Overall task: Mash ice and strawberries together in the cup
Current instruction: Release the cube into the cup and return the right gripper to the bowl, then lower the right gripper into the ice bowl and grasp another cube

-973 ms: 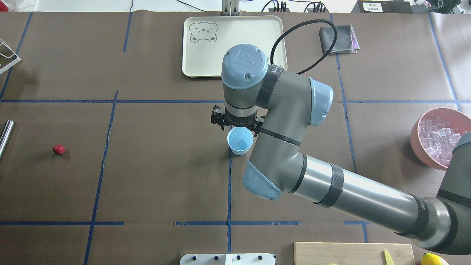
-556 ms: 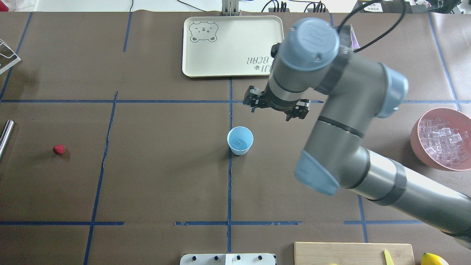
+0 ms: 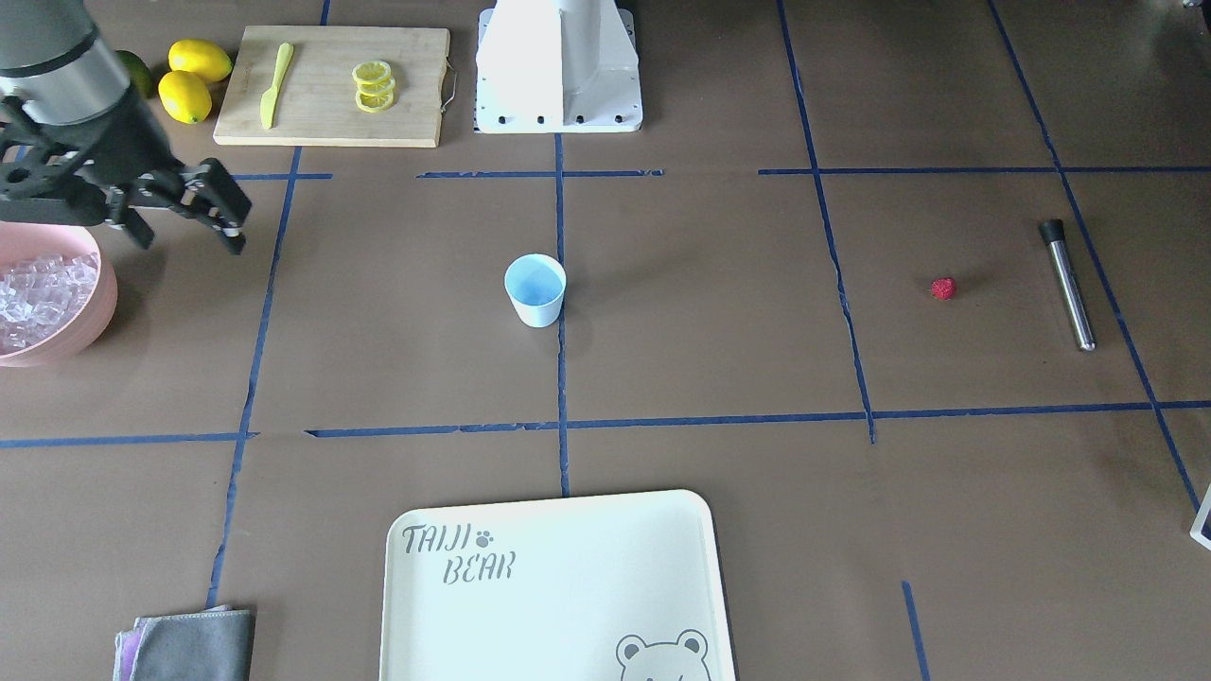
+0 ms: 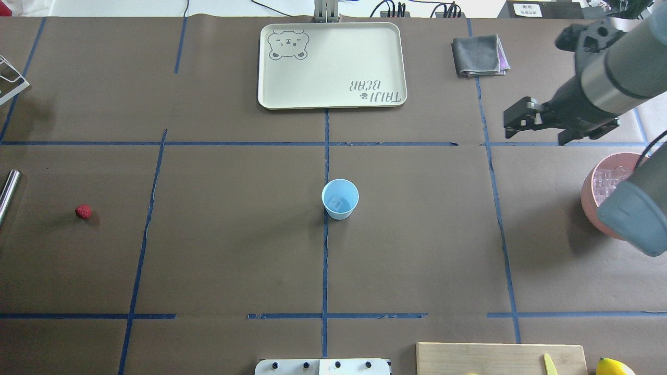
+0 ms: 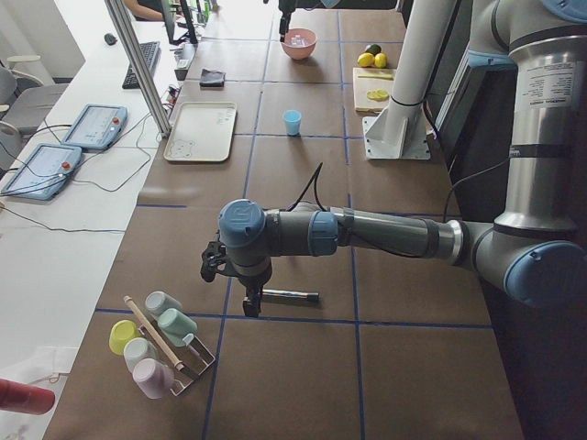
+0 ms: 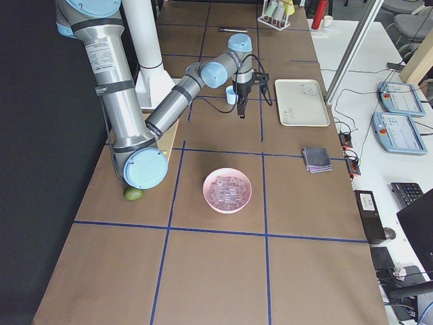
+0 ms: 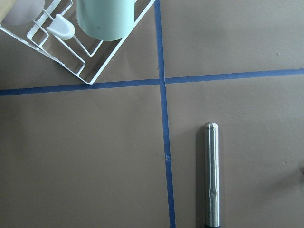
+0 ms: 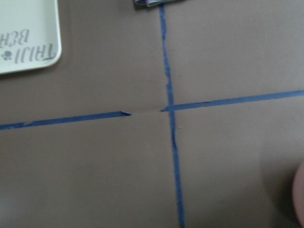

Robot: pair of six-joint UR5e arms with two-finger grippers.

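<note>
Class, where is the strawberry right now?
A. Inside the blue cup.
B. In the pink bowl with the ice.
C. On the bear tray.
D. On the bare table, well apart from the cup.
D: the strawberry lies alone on the table, far to one side of the cup.

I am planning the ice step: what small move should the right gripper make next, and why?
Probably shift the right gripper over the round pink bowl and lower it onto the clear ice cubes. Its jaws stand open and empty near the bowl, and the small light-blue plastic cup seems to hold only one cube.
</note>
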